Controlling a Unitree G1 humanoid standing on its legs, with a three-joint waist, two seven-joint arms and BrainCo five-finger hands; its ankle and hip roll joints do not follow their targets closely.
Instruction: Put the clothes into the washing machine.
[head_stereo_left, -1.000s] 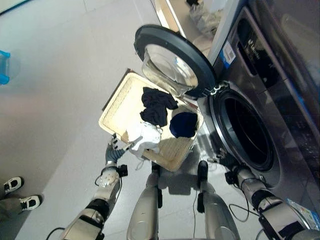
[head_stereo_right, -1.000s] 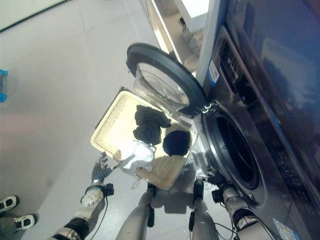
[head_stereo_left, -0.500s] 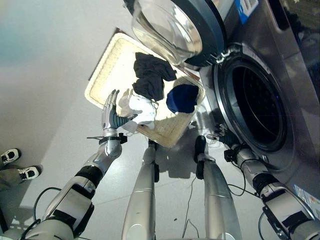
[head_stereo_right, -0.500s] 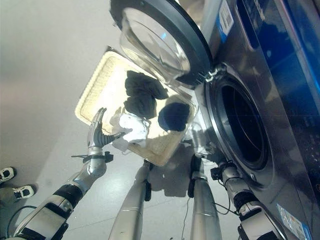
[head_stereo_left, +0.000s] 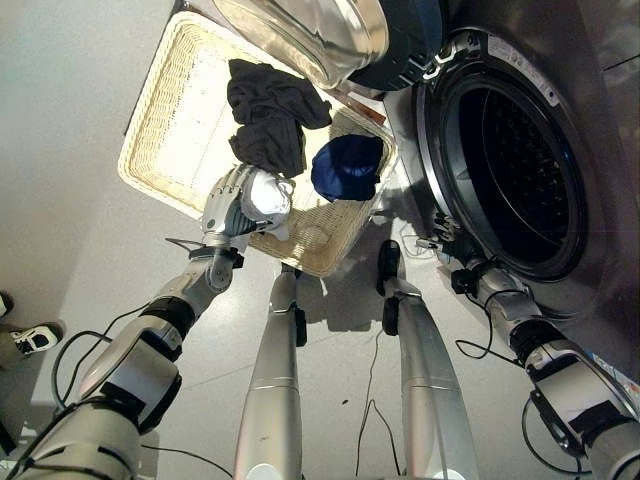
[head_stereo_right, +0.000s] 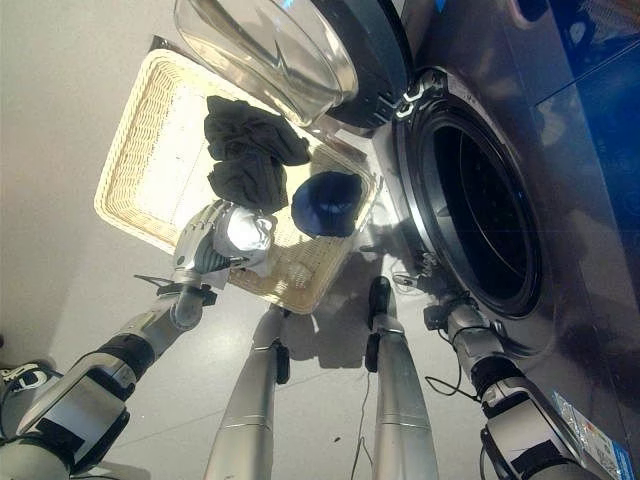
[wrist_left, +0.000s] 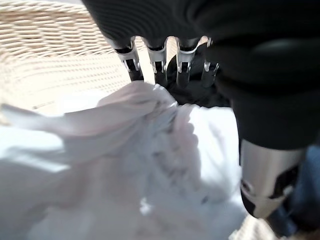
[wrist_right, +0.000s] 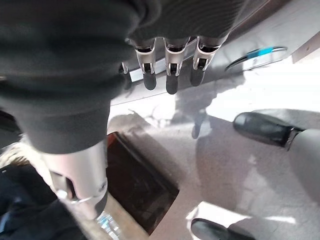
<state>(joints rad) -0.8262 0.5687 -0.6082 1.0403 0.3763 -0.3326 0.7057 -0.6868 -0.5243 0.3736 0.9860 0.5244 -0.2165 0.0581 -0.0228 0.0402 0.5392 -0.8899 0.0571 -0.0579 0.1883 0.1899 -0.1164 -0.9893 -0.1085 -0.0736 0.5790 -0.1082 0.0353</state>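
Observation:
A white garment (head_stereo_left: 268, 194) lies at the near edge of a wicker basket (head_stereo_left: 170, 130) on the floor. My left hand (head_stereo_left: 226, 208) rests on it, fingers (wrist_left: 160, 67) spread over the cloth (wrist_left: 150, 165) and thumb (wrist_left: 265, 180) on the other side. Further in lie a dark grey heap (head_stereo_left: 265, 110) and a dark blue garment (head_stereo_left: 346, 166). To the right the washing machine's drum (head_stereo_left: 500, 170) gapes, dark inside. My right hand (head_stereo_left: 446, 246) hangs low by the machine's front, fingers (wrist_right: 170, 67) relaxed and holding nothing.
The round glass door (head_stereo_left: 300, 35) is swung wide and overhangs the basket's far right corner. A person's shoe (head_stereo_left: 35, 338) shows on the grey floor at the lower left.
The camera has tipped down and closer. My left hand has gone from flat beside the white garment to lying on it, its fingers still spread. The right hand has moved a little lower.

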